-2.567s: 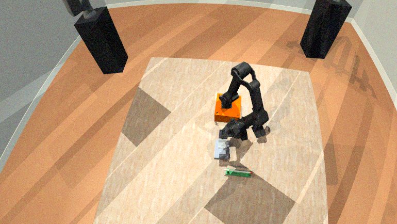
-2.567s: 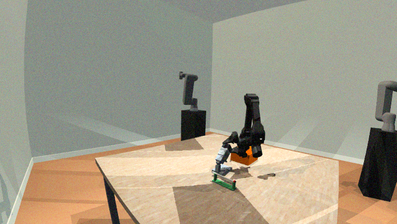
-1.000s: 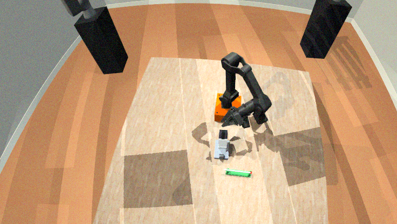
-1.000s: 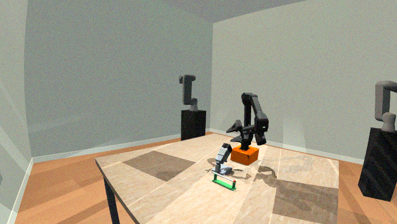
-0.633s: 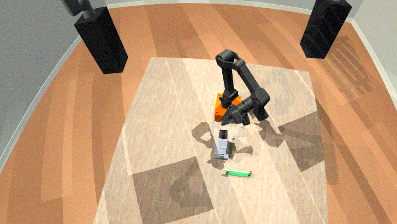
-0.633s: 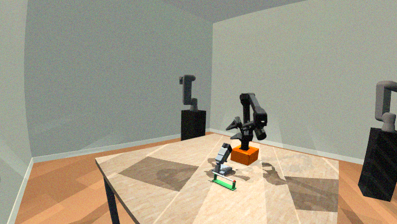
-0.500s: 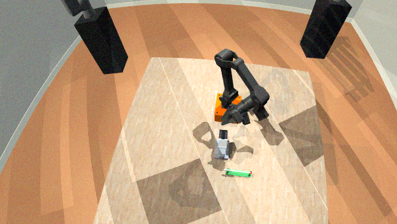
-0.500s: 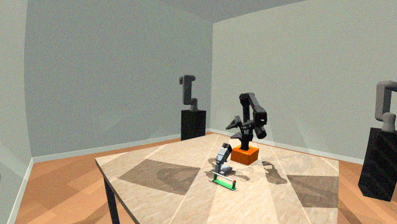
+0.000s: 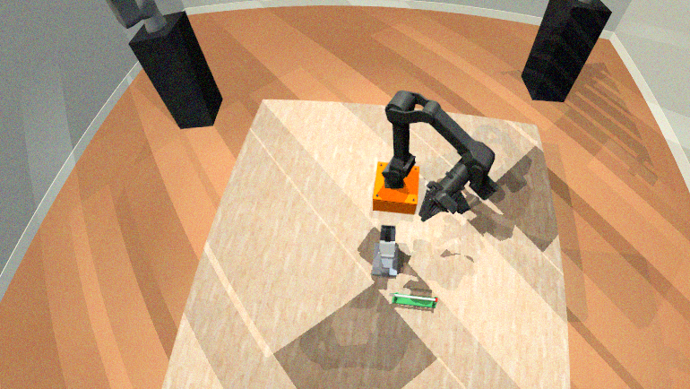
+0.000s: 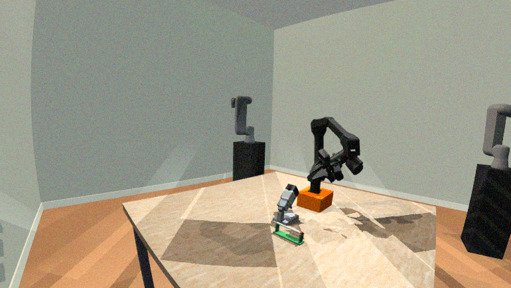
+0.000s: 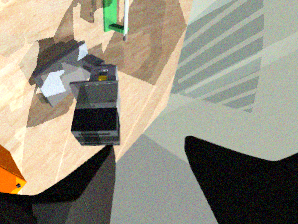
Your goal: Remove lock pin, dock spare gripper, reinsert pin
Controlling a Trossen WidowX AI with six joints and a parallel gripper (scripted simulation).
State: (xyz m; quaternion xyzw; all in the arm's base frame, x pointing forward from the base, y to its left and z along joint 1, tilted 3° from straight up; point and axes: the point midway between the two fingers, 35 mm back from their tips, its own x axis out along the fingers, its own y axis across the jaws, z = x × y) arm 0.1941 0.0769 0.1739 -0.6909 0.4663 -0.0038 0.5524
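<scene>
The grey mount (image 9: 384, 265) (image 10: 285, 217) (image 11: 56, 84) stands on the table in front of the arm's orange base (image 9: 393, 203) (image 10: 314, 200). The dark spare gripper (image 9: 387, 233) (image 10: 292, 188) (image 11: 96, 106) sits tilted at the mount's upper end; I cannot tell how deep it is seated. The white lock pin (image 9: 415, 297) (image 10: 288, 227) with a red end lies on a green cradle (image 9: 409, 302) (image 10: 288, 237), nearer the front. My gripper (image 9: 425, 214) (image 10: 310, 177) (image 11: 149, 147) hangs in the air right of the base, partly open, with nothing between its fingers.
The pale table (image 9: 289, 217) (image 10: 214, 207) carries only these things. Black pedestals (image 9: 176, 72) (image 9: 563, 47) (image 10: 248, 160) (image 10: 486, 211) with grey arms stand on the floor around it, away from the table.
</scene>
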